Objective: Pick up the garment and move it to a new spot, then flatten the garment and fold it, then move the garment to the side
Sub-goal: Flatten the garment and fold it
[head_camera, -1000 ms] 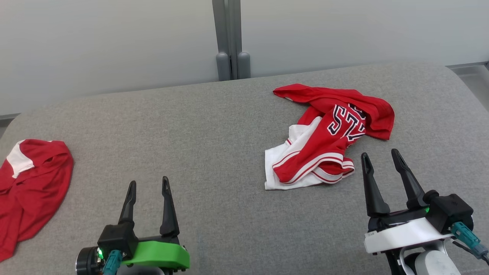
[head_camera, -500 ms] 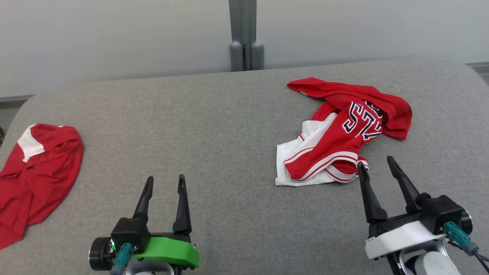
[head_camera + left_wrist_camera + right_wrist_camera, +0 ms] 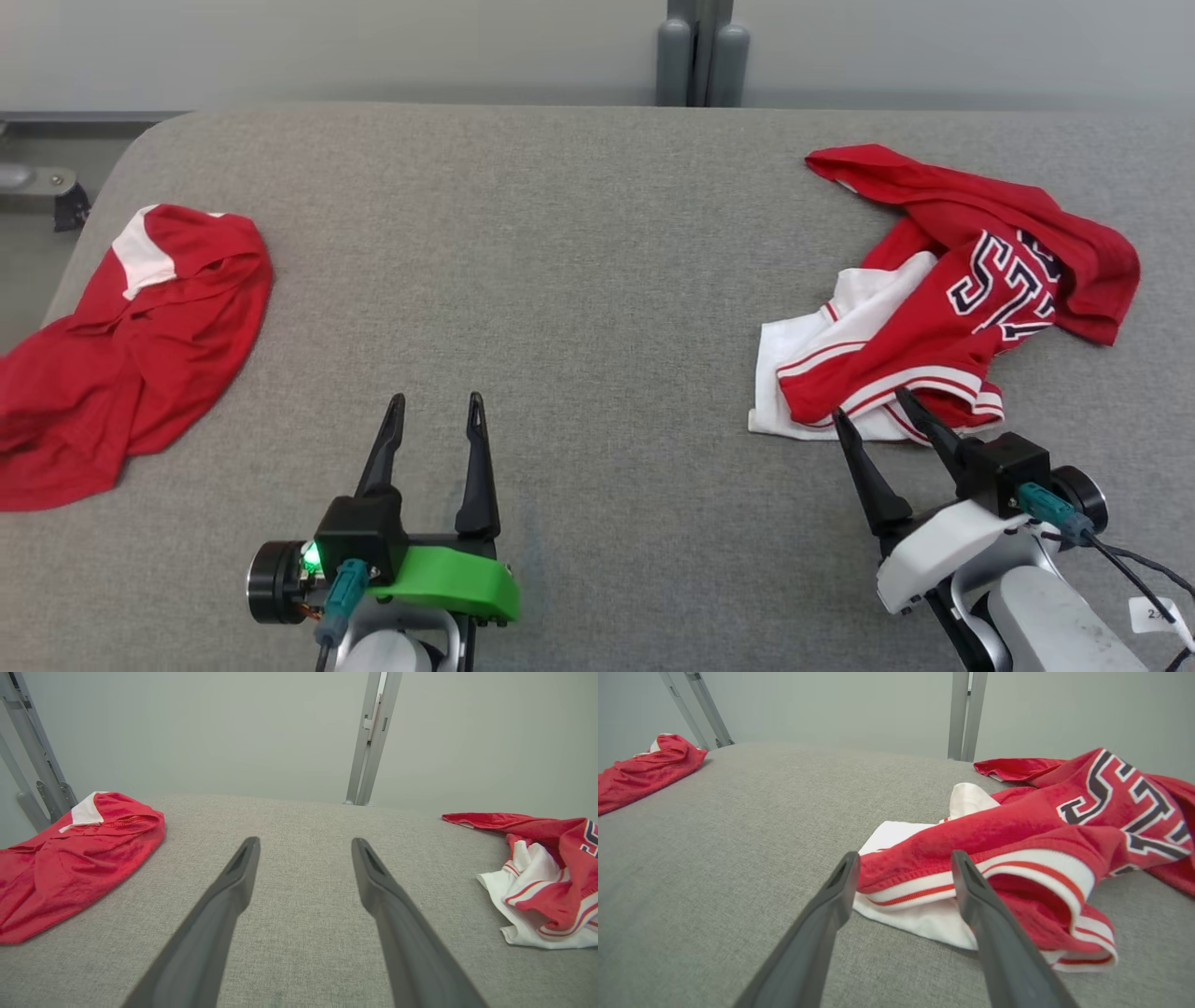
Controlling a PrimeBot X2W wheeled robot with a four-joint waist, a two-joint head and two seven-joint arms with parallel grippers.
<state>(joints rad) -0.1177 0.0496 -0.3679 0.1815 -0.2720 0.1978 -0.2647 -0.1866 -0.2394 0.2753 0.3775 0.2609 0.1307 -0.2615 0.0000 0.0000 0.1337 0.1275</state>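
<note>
A crumpled red and white jersey (image 3: pixel 943 308) with dark numerals lies at the right of the grey padded surface (image 3: pixel 579 280). It also shows in the right wrist view as the jersey (image 3: pixel 1017 830) and at the right edge of the left wrist view, jersey (image 3: pixel 546 877). My right gripper (image 3: pixel 873 411) is open, its fingertips at the jersey's near striped hem; in the right wrist view the gripper (image 3: pixel 903 858) straddles that hem. My left gripper (image 3: pixel 437 401) is open over bare surface near the front middle, gripper (image 3: pixel 303 842) holding nothing.
A second red garment (image 3: pixel 131 345) with a white patch lies bunched at the left edge, also garment (image 3: pixel 70 858) and garment (image 3: pixel 644 770). A grey post (image 3: pixel 700 47) stands behind the surface against a pale wall. Bare grey fabric spans the middle.
The head camera has turned, shifting the scene right and up. My right gripper has advanced to the jersey's near hem. The left gripper keeps its pose, still open.
</note>
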